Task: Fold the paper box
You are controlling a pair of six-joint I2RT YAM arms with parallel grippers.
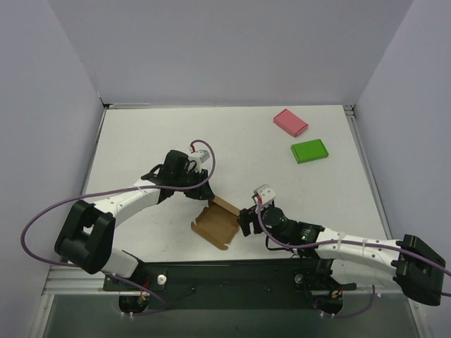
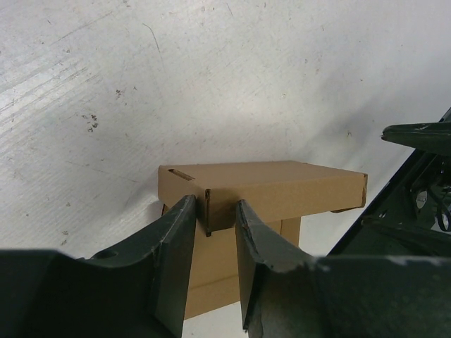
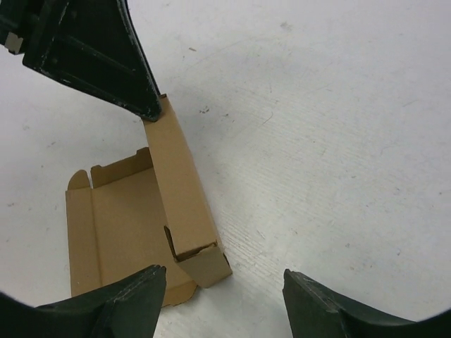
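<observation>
Paper box [image 1: 217, 224]: partly folded, resting on the white worktop [image 1: 176, 134] near its front edge, between the two arms. One long wall is raised; the base panel lies flat.

Left gripper [image 2: 213, 204]: fingers [image 2: 176, 246] narrowly apart, one on each side of the raised wall's corner. Whether they press the cardboard cannot be determined.

Right gripper [image 3: 224, 273]: fingers [image 3: 317, 303] wide apart, holding nothing, with the box's near corner just beside one finger.

Pink flat box [image 1: 290, 122] and green flat box [image 1: 309, 151]: far right, well apart from the paper box
</observation>
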